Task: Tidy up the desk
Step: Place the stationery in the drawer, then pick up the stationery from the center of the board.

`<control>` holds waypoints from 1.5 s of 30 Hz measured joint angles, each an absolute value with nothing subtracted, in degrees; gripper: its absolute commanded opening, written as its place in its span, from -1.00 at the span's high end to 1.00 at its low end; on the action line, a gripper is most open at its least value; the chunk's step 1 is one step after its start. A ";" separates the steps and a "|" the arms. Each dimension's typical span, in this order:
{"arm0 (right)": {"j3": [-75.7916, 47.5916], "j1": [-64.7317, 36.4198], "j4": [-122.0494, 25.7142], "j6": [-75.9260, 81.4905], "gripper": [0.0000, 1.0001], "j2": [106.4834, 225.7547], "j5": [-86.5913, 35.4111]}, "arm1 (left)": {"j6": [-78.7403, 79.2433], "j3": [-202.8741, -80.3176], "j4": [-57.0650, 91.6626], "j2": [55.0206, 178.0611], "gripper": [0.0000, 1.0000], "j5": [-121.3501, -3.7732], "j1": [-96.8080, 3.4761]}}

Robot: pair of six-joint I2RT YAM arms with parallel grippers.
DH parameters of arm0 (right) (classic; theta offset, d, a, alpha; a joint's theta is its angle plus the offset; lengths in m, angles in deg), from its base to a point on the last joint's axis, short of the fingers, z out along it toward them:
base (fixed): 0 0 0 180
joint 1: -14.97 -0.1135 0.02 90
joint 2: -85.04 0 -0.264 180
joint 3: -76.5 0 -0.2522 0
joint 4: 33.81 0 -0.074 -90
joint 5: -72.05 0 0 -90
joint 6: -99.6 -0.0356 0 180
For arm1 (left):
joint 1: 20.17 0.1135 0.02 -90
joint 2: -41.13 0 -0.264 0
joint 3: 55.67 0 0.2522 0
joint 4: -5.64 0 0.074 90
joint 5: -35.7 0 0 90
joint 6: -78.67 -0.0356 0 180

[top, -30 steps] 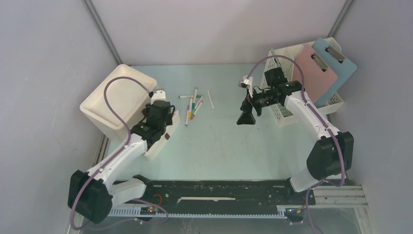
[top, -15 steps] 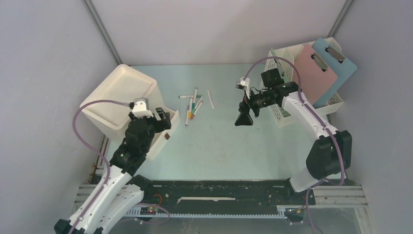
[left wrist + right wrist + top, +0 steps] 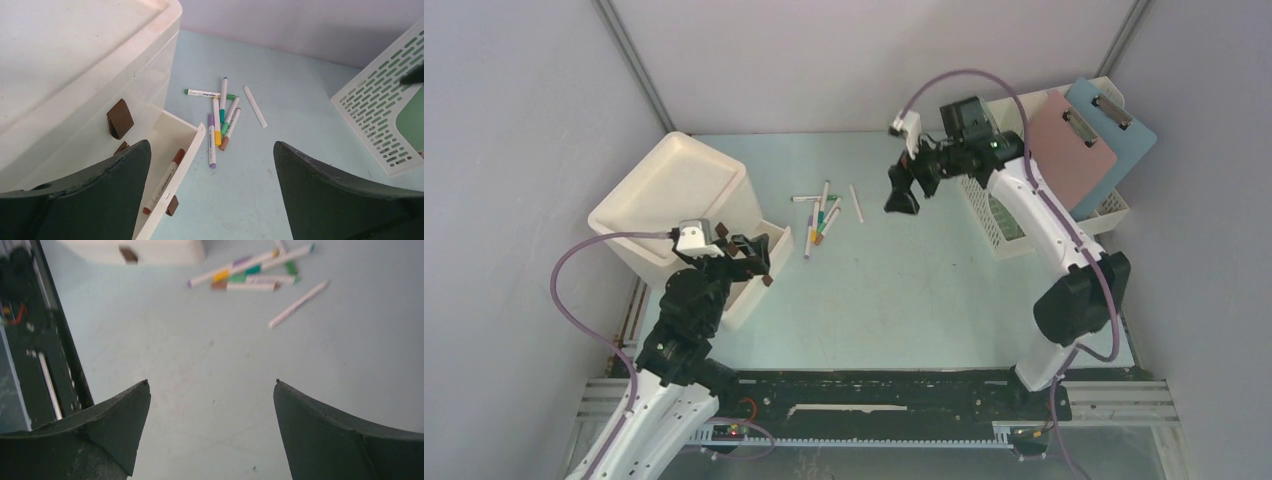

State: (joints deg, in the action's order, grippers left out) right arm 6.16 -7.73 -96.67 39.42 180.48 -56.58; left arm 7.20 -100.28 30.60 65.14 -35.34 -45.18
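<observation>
Your left arm sits low at the near left, forearm angled up toward the white bin. The left gripper hangs over the bin's open drawer, fingers spread wide with nothing between them. Your right arm rises from the near right base and bends at the elbow, reaching to the back of the desk. The right gripper is tilted down just left of the file rack. It is also spread wide and holds nothing, with bare tabletop under it in the wrist view.

The desk is the pale mint top filling the floor between the grey walls, with the black rail along its front.

Counts:
- Two arms, two grippers.
- One bin, one drawer standing open.
- One marker lying in the drawer, brown cap.
- One loose pile on the desk near the drawer's right: six coloured markers, several overlapping.
- One plain white stick just beside the pile, not touching it.
- One file rack at the back right, holding three boards: green clipboard, pink clipboard and blue clipboard.

Hard to see:
- The left arm's elbow is cut off at the bottom edge of the top view.
- The drawer's near end is hidden behind the left finger in the wrist view.
- Only a corner of the rack shows in that same view.
- The right arm covers part of the rack from above.
- The right wrist view blurs the pile, so you can't count markers there.
- The print on the markers is unreadable.
</observation>
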 measured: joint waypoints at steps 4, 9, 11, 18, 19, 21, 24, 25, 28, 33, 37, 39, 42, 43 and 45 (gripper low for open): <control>24.83 -7.49 -99.69 35.20 -0.99 190.09 -58.11 | 7.11 -101.09 31.19 64.99 -1.00 -35.32 -45.18; 37.37 -8.01 -100.52 30.26 -0.92 201.83 -56.19 | 6.65 -104.17 34.25 64.69 -1.00 -35.10 -45.18; 37.40 -8.65 -100.06 27.90 -0.87 204.96 -53.57 | 6.61 -105.46 35.63 63.94 -1.00 -35.01 -45.18; 37.37 -13.80 -96.85 21.17 -0.78 212.96 -44.78 | 4.51 -109.41 41.82 61.82 -1.00 -33.59 -45.18; 37.37 -14.63 -96.37 20.67 -0.73 213.70 -43.71 | 4.05 -109.68 42.80 61.41 -1.00 -32.89 -45.18; 37.37 -15.95 -95.27 20.01 -0.64 215.38 -41.41 | 3.37 -109.63 44.22 60.49 -1.00 -31.49 -45.18; 37.72 -17.76 -94.68 19.55 -0.45 218.46 -37.70 | 2.78 -109.48 46.19 59.24 -1.00 -29.79 -45.18; 38.25 -18.07 -94.93 19.60 -0.34 219.53 -36.65 | 2.63 -109.48 46.63 58.98 -1.00 -29.31 -45.18; 39.84 -18.42 -94.99 19.86 0.07 223.01 -33.33 | 2.34 -109.48 47.30 58.61 -1.00 -28.43 -45.16; 40.46 -18.09 -94.99 20.30 0.13 225.39 -29.02 | 2.12 -109.48 47.72 58.61 -1.00 -28.13 -44.59; 41.72 -18.02 -94.75 20.71 0.12 226.53 -26.90 | 2.12 -109.48 47.87 58.63 -1.00 -28.69 -43.37; 42.77 -17.93 -94.60 20.86 0.12 227.27 -26.16 | 2.12 -109.48 47.87 58.65 -1.00 -29.15 -42.78; 44.54 -17.83 -94.16 21.26 0.11 228.76 -25.48 | 2.12 -109.48 47.87 58.85 -1.00 -29.96 -41.84; 44.96 -17.76 -94.01 21.32 0.11 229.28 -25.28 | 2.15 -109.48 47.85 58.94 -1.00 -30.27 -41.49; 45.35 -17.67 -93.68 21.52 0.12 230.05 -24.95 | 2.15 -109.48 47.85 59.18 -1.00 -30.79 -40.88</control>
